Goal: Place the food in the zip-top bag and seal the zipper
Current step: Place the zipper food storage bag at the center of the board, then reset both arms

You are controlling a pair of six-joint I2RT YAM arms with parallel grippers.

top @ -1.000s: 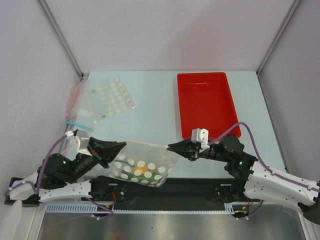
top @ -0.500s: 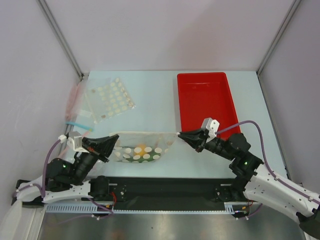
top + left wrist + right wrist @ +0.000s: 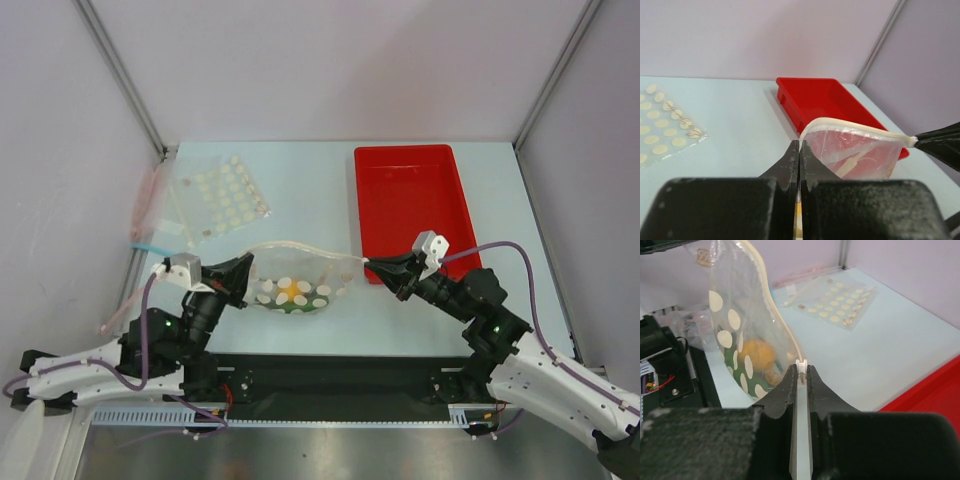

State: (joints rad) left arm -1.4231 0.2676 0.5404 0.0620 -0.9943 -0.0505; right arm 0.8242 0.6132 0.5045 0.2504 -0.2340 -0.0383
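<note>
Food [image 3: 290, 284] is already inside the zip-top bag [image 3: 296, 292]: a yellow ball [image 3: 758, 356] and some green bits [image 3: 734, 360] show through the dotted plastic. The bag hangs between the two arms, over the desk [image 3: 300, 190], close to the near edge and just left of the red tray [image 3: 410, 200]. I cannot tell if its belly touches the desk. Along the top of the bag runs the zipper [image 3: 310, 249], and this long thin strip stretches over the desk from left to right, with a soft bend in the middle. The left gripper [image 3: 243, 268] is pinched tight on the left end of the zipper, and its two fingers are pressed together on the edge. The right gripper [image 3: 372, 264] is pinched tight on the right end, where a small white slider tab [image 3: 801, 363] sits between its fingers. So each arm has one end, and the strip runs from one gripper to the other. The right arm is the one nearest the tab. I think the putting-in part is done and the closing part is the job now. The tab would have to go along the strip toward the left gripper while that one holds firm. I cannot tell if the mouth is shut all the way along. Another flat dotted bag [image 3: 222, 195] lies far back on the left, well apart.
</note>
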